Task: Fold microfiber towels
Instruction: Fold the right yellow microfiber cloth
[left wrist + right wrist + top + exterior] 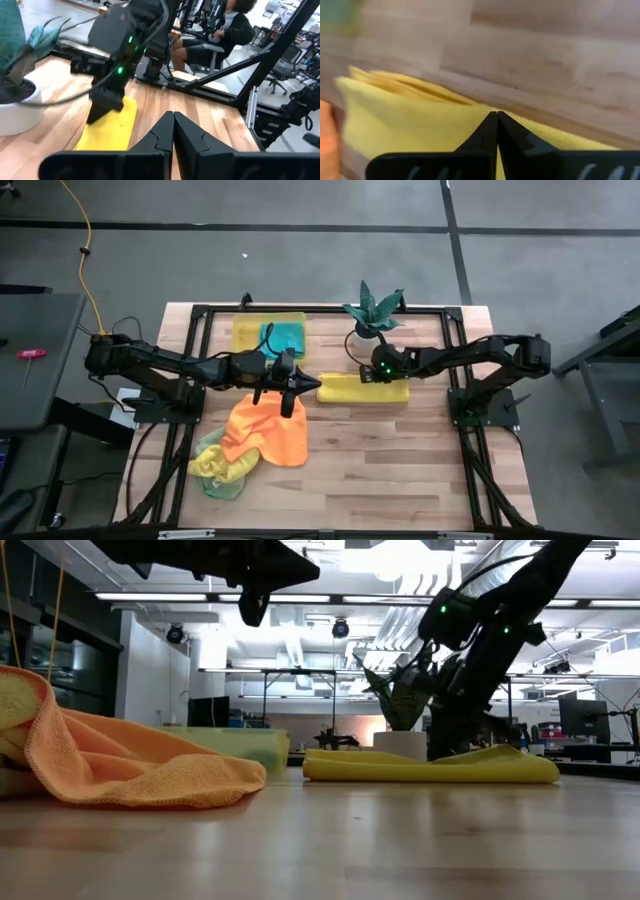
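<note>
- Wooden table [400, 470] under both arms.
- Loose orange towel [268, 432] over a green-and-yellow cloth pile [218, 472], front left.
- Yellow bin [245, 330] at the back holds a teal towel [283, 337].
- Left gripper [313, 385] pinched together, empty, raised mid-table.
- Folded yellow towel [362, 390] lies flat; right gripper [368, 374], fingers together, presses it.
- Potted plant [373, 310] behind.

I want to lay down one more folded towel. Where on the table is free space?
The wooden table is bare along its near edge, right of the orange towel and below the folded yellow towel. It is crowded at the far side: translucent yellow bin, potted plant, both grippers.
</note>
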`<state>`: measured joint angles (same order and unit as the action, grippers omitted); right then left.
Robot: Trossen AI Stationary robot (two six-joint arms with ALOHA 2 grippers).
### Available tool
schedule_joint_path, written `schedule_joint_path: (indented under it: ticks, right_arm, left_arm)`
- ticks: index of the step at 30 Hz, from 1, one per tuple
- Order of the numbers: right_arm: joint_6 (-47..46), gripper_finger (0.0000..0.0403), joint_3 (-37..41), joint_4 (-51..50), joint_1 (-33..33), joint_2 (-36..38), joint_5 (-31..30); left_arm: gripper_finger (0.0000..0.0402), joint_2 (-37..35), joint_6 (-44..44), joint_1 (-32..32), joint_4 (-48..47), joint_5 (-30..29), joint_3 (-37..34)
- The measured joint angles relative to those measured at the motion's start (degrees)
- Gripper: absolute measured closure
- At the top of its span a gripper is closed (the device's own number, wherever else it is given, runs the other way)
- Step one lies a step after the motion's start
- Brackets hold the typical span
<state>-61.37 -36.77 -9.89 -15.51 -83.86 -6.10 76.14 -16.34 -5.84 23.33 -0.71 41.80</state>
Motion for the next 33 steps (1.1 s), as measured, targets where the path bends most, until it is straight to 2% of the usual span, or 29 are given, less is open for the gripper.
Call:
schedule_joint_path:
  ticks: [5, 11, 15, 21, 26, 29, 33]
  right_arm:
    - [4.92, 0.0403, 0.00, -6.51, 0.35, 9.37, -0.87]
    - [5.41, 0.0402, 0.00, -24.11, 2.08, 23.07, 1.30]
    - [4.70, 0.0379, 0.07, -32.38, 2.03, 28.14, 3.21]
    - [6.59, 0.0285, 0.11, -39.60, -0.09, 25.53, 5.19]
    - [12.26, 0.0203, 0.12, -38.04, -3.54, 18.15, 6.49]
    - [16.53, 0.0175, 0.15, -35.71, -5.36, 13.42, 9.54]
    - [19.13, 0.0163, 0.15, -31.71, -6.63, 8.69, 12.43]
  left_arm:
    - [0.0401, 0.02, 1.00, -0.14, -0.04, 0.02, 0.00]
    - [0.0401, 0.02, 2.59, -0.14, -0.25, -0.14, 0.00]
    - [0.0401, 0.02, 3.04, -0.15, -0.43, -0.17, 0.00]
    - [0.0401, 0.02, 3.04, -0.16, -0.62, -1.63, 0.00]
    - [0.0401, 0.02, 3.02, -0.51, -1.09, -2.08, 0.00]
    - [0.0401, 0.04, 3.02, -0.51, -1.30, -1.86, 0.00]
    - [0.0401, 0.04, 2.96, -0.51, -1.31, -1.68, 0.00]
